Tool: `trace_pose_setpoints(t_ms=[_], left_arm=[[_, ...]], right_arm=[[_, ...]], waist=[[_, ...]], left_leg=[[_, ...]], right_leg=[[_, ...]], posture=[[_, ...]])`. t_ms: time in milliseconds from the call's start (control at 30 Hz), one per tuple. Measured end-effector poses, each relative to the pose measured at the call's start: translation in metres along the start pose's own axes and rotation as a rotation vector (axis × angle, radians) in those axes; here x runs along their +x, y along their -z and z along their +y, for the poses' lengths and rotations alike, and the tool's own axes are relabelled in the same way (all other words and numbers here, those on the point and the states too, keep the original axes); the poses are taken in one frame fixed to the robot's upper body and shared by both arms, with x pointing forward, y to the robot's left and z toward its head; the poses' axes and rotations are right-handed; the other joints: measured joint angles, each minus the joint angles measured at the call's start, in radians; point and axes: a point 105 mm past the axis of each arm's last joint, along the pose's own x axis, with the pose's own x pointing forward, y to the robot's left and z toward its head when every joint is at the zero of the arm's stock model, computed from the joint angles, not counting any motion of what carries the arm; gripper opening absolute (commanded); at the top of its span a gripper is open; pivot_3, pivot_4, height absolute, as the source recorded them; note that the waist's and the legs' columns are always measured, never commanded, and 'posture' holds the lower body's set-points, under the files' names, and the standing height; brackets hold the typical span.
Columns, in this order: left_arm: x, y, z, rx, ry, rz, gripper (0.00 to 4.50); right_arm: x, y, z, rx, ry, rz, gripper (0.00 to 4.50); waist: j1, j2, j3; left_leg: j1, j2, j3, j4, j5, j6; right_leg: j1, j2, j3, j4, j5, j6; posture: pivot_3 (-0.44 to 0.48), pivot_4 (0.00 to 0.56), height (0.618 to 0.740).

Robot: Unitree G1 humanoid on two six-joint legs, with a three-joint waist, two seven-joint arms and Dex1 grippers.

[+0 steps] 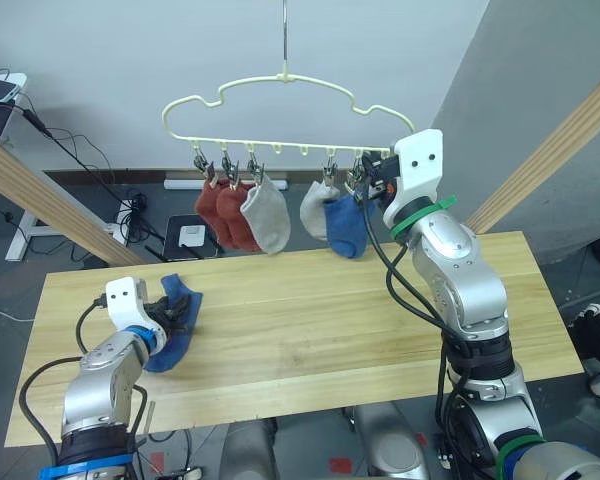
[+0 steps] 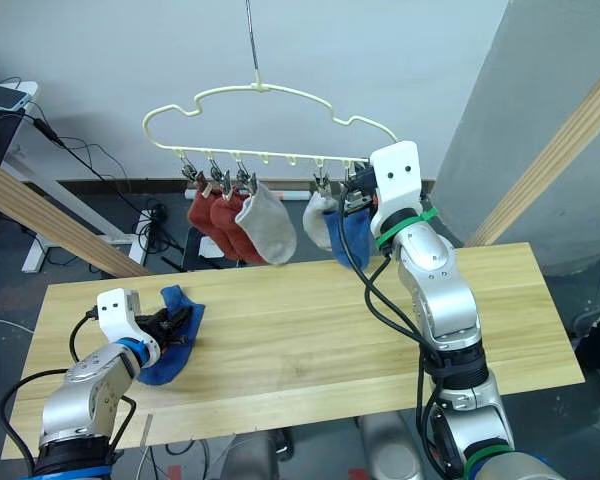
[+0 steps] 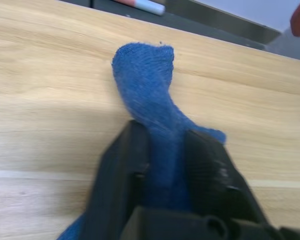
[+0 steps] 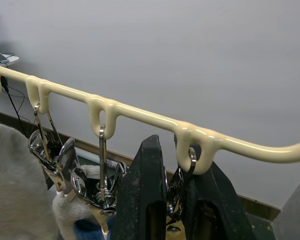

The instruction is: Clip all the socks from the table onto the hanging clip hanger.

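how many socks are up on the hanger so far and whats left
Five hang from the clip hanger: two red socks, two grey socks and one blue sock. The left pincer is shut on the last blue sock on the table. The right pincer grips the end clip. That sock remains unclipped.

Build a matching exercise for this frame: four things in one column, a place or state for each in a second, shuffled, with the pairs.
Things:
1. blue sock on the table
2. two red socks
3. right gripper
4. left grey sock

Places or states:
A. hanging at the left end of the hanger
B. closed on the hanger's rightmost clip
C. pinched by the left gripper
D. hanging just right of the red socks

Pairs: 1-C, 2-A, 3-B, 4-D
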Motion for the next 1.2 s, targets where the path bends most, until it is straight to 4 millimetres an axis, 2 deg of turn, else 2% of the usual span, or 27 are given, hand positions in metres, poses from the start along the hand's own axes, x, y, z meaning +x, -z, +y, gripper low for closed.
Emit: trace_pose_setpoints(t_ms=[33,67,167,200,233,267,367,433,500,600,967,1200], left_arm=[[0.001,0.000,-0.007,0.007,0.042,0.004,0.08],[0.003,0.000,-0.013,0.013,0.078,0.005,0.00],[0.012,-0.006,-0.044,0.056,0.237,0.004,0.00],[0.016,-0.012,-0.061,0.081,0.315,-0.005,0.00],[0.019,-0.025,-0.089,0.127,0.443,-0.037,0.00],[0.019,-0.036,-0.109,0.163,0.533,-0.067,0.00],[0.013,-0.070,-0.164,0.243,0.764,-0.172,0.00],[0.005,-0.085,-0.191,0.265,0.871,-0.228,0.00],[0.000,-0.091,-0.210,0.262,0.934,-0.257,0.00],[-0.002,-0.094,-0.227,0.242,0.961,-0.284,0.00],[0.004,-0.120,-0.264,0.185,0.923,-0.401,0.00],[0.018,-0.127,-0.277,0.135,0.910,-0.400,0.00]], right_arm=[[0.000,0.000,0.000,0.000,0.000,0.000,0.04],[0.000,0.000,0.000,0.000,0.001,0.000,0.04],[0.000,0.000,-0.001,0.000,0.006,0.000,0.04],[0.000,0.000,-0.001,0.000,0.006,0.000,0.04],[0.000,0.000,0.000,0.002,0.005,0.001,0.04],[0.000,0.000,0.000,0.004,0.005,0.001,0.04],[0.000,0.000,-0.001,0.007,0.009,0.003,0.04],[0.000,0.000,-0.001,0.012,0.008,0.007,0.04],[-0.001,0.000,-0.005,0.024,0.024,0.012,0.04],[-0.001,-0.001,-0.005,0.053,0.027,0.012,0.04],[-0.002,-0.008,-0.004,0.113,0.018,0.014,0.04],[-0.002,-0.008,-0.002,0.120,0.011,0.023,0.04]], waist=[[0.000,0.000,0.000],[0.000,0.000,0.000],[0.004,0.000,0.000],[0.008,0.000,0.000],[0.009,0.000,0.000],[0.008,0.000,0.000],[0.005,0.000,0.000],[-0.002,0.000,0.000],[-0.007,0.000,0.000],[-0.007,0.000,0.000],[-0.006,0.000,0.000],[-0.005,0.000,0.000]], left_leg=[[0.000,0.000,0.000,0.000,0.000,0.000],[0.000,0.000,0.000,0.000,0.000,0.000],[-0.001,0.000,-0.001,0.000,0.000,0.000],[-0.002,0.000,-0.001,0.000,0.000,0.000],[-0.002,0.000,0.000,0.000,0.000,0.000],[-0.002,0.000,0.000,0.000,0.000,0.000],[-0.003,0.000,0.001,-0.001,0.000,0.000],[-0.002,0.000,0.001,-0.001,0.000,0.000],[-0.002,0.001,0.001,-0.002,0.000,0.000],[-0.003,0.001,0.001,-0.002,0.000,0.000],[-0.003,0.000,0.001,-0.001,0.000,0.000],[-0.003,0.000,0.001,-0.001,0.000,0.000]], right_leg=[[0.000,0.000,0.000,0.000,0.000,0.000],[0.000,0.000,0.000,-0.001,0.000,0.000],[-0.001,0.000,-0.001,-0.001,0.000,0.000],[-0.001,0.000,-0.001,-0.001,0.000,0.000],[-0.001,0.000,-0.001,-0.002,0.000,0.000],[0.000,0.000,0.000,-0.003,0.000,0.000],[0.000,0.000,0.000,-0.005,0.000,0.000],[0.000,0.000,0.001,-0.006,0.000,0.000],[0.000,0.001,0.001,-0.007,0.000,0.000],[0.000,0.001,0.001,-0.007,0.000,0.000],[0.000,0.001,0.001,-0.008,0.000,0.000],[0.001,0.001,0.000,-0.009,0.000,0.000]], posture=[[-0.263,0.334,0.732],[-0.263,0.334,0.732],[-0.269,0.334,0.732],[-0.278,0.335,0.732],[-0.282,0.335,0.732],[-0.282,0.335,0.732],[-0.294,0.335,0.732],[-0.306,0.335,0.732],[-0.306,0.335,0.732],[-0.309,0.335,0.732],[-0.311,0.339,0.732],[-0.320,0.341,0.732]])
